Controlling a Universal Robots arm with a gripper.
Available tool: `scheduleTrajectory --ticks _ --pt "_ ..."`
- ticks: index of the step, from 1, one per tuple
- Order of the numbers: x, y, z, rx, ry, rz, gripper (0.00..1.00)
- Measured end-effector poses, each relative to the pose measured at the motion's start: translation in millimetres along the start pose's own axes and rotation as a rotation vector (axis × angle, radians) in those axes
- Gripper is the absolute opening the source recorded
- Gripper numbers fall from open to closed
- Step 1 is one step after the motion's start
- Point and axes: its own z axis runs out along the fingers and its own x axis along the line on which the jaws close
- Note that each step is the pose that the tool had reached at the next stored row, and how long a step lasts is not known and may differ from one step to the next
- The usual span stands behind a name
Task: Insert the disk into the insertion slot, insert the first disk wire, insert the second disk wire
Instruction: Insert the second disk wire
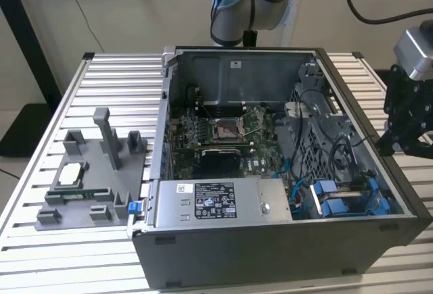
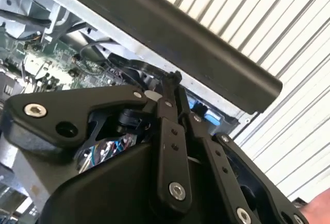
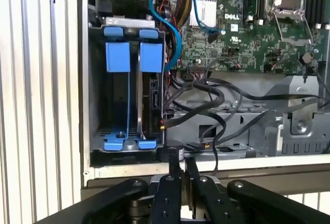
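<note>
Gripper point(image 3: 178, 170) pinching black connector point(image 3: 169, 153) beside insertion slot point(image 3: 98, 90).

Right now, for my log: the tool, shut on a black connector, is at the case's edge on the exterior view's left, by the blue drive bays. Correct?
No, the exterior view shows the tool, shut on a black connector, at the case's edge on that view's right, by the blue drive bays.

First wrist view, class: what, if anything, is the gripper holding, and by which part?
The gripper is shut on a small black connector, gripped by its plug body.
</note>
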Motion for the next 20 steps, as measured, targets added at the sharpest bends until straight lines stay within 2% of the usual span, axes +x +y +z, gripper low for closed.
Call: scheduleTrajectory --ticks 4,14,16,20 --pt "-1.1 12.4 -6.0 0.0000 -0.0008 0.000 0.00" --pt "-9.4 56.1 -5.1 0.0001 -0.0003 0.001 0.00" --pt "-9.2 65.3 -4.4 -0.0004 0.0022 0.001 0.00" --pt "-5.1 69.3 -4.4 -0.0030 0.0182 0.001 0.00"
